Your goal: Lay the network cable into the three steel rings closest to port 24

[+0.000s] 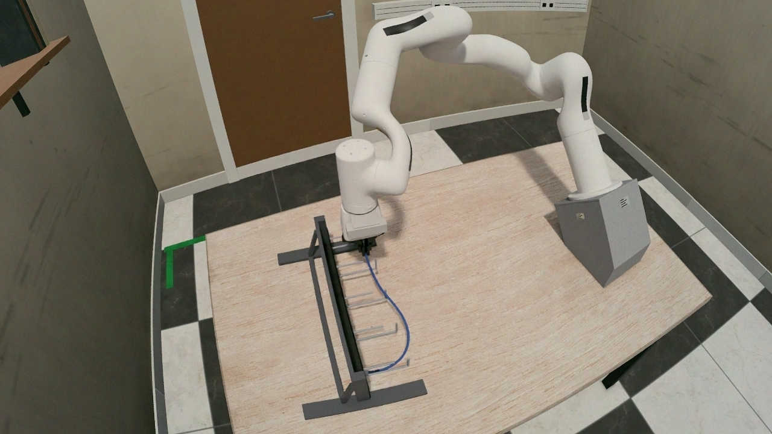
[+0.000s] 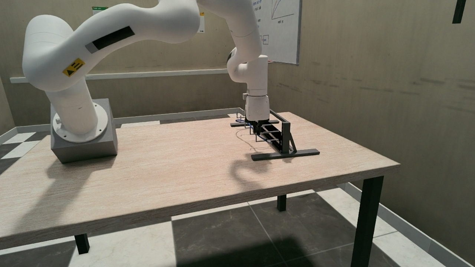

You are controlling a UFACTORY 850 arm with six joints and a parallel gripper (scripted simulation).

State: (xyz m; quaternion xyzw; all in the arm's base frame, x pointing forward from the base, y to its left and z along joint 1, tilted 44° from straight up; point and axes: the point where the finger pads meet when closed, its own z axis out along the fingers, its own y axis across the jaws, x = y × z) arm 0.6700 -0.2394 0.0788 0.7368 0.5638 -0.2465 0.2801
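A dark patch panel rack (image 1: 339, 302) stands on the wooden table, with several thin steel rings (image 1: 362, 298) jutting from its front face. A blue network cable (image 1: 396, 318) runs from the rack's near end (image 1: 372, 371), bows outward past the ring tips and rises to my gripper (image 1: 368, 249). The gripper is shut on the cable's free end, low at the rack's far end, over the farthest rings. In the exterior view the gripper (image 2: 257, 127) stands upright close beside the rack (image 2: 280, 139); the cable there is mostly hidden.
The rack's flat feet (image 1: 364, 400) reach out across the table at both ends. My grey base block (image 1: 604, 229) stands at the table's far right side. A door and walls close in behind the table.
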